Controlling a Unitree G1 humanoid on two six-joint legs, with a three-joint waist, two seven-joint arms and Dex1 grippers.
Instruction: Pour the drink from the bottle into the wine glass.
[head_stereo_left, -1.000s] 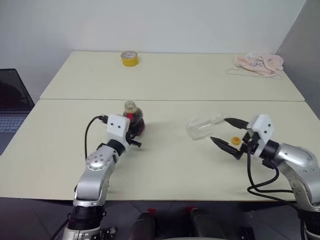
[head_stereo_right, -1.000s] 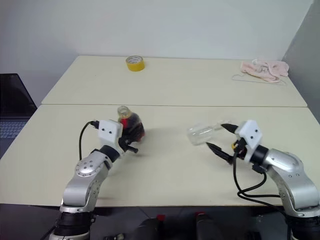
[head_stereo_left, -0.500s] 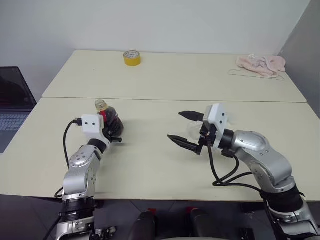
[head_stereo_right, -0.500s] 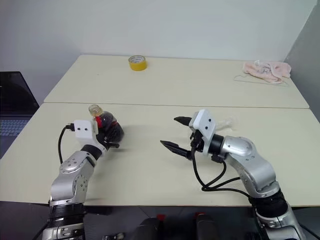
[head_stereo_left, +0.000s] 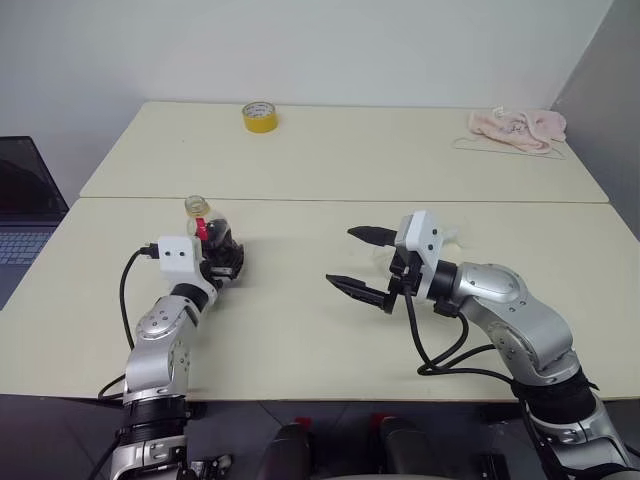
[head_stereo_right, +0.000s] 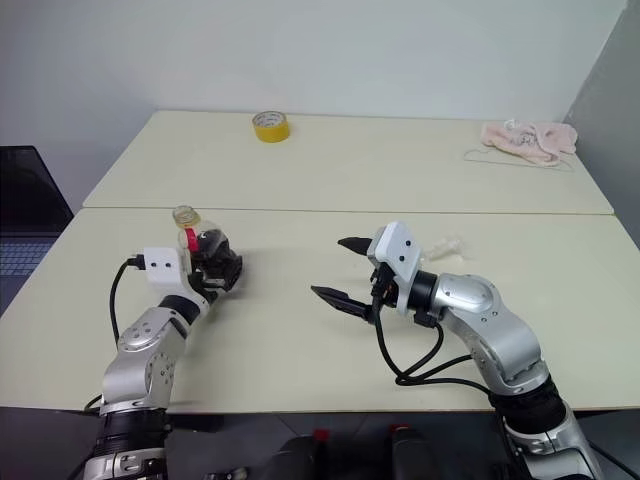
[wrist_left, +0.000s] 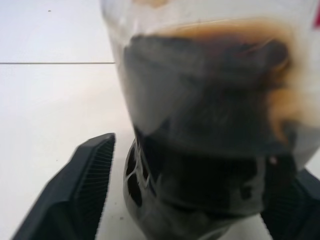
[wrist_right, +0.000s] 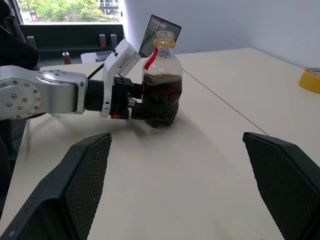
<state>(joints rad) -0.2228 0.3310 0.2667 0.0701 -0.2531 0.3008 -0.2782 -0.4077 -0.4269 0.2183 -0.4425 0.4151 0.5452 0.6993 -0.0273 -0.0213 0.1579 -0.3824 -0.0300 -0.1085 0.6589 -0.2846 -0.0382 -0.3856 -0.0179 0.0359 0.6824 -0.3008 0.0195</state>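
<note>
With my left gripper (head_stereo_right: 222, 268) spread wide around the small squat clear plastic bottle (head_stereo_right: 205, 256) of dark drink (wrist_right: 161, 96), my empty right gripper (head_stereo_right: 340, 270), also wide, should approach level.

We see two silver-grey metal arms with rounded joint housings ringed by small screws. Each wrist carries a white boxy camera block and black collar. The left gripper (head_stereo_left: 222, 262) and right gripper (head_stereo_left: 352, 259) have black, ridged, tapering fingers. Black cables loop along both forearms.
</note>
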